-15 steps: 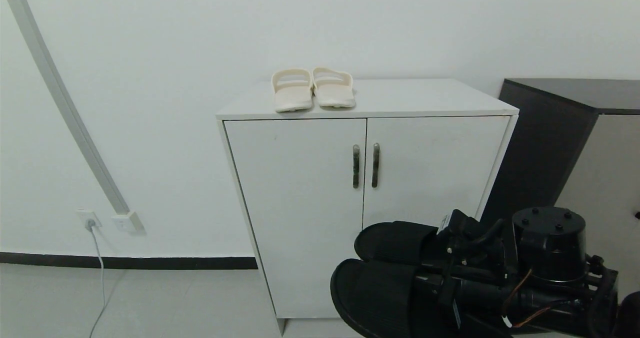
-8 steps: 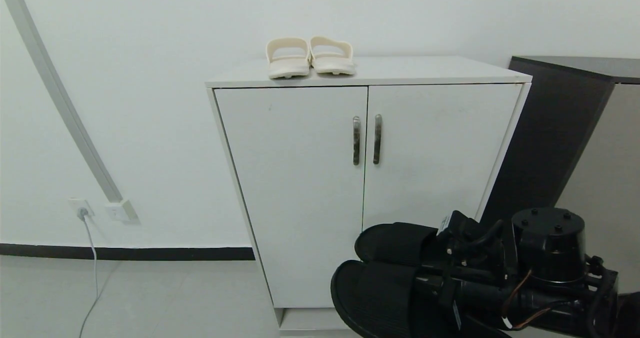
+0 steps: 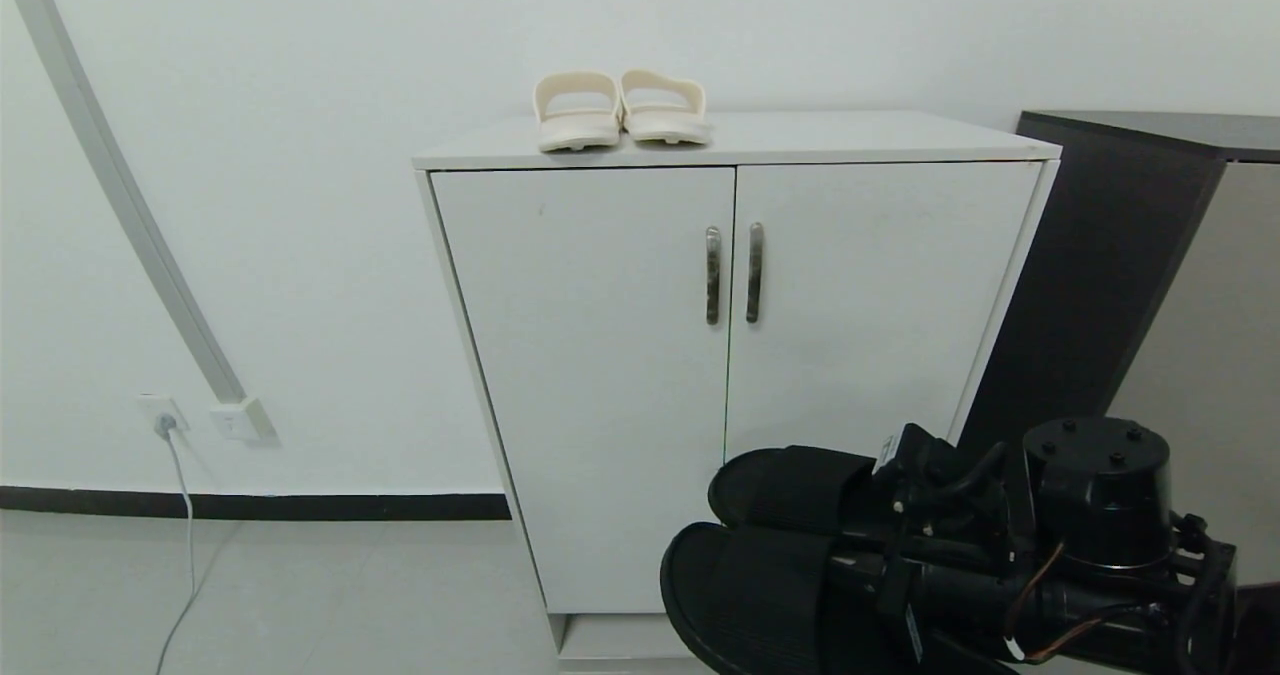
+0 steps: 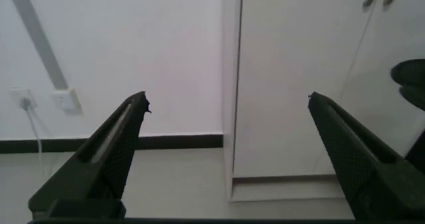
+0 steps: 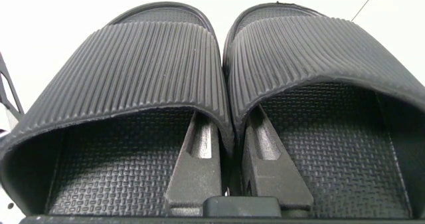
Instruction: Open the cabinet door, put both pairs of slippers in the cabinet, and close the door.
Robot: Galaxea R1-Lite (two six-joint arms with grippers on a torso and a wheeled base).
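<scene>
My right gripper [image 5: 228, 121] clamps the black ribbed rubber slippers [image 3: 770, 565] at lower right; my left gripper [image 4: 228, 101] gapes wide. Upper centre, cream foam slippers [image 3: 620, 113] sit atop the shut white two-door cabinet [image 3: 600, 375].

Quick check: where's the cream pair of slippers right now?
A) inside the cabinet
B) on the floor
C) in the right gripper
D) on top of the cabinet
D: the cream slippers sit side by side on the cabinet top, above its shut doors, while the right gripper holds the black slippers.
</scene>
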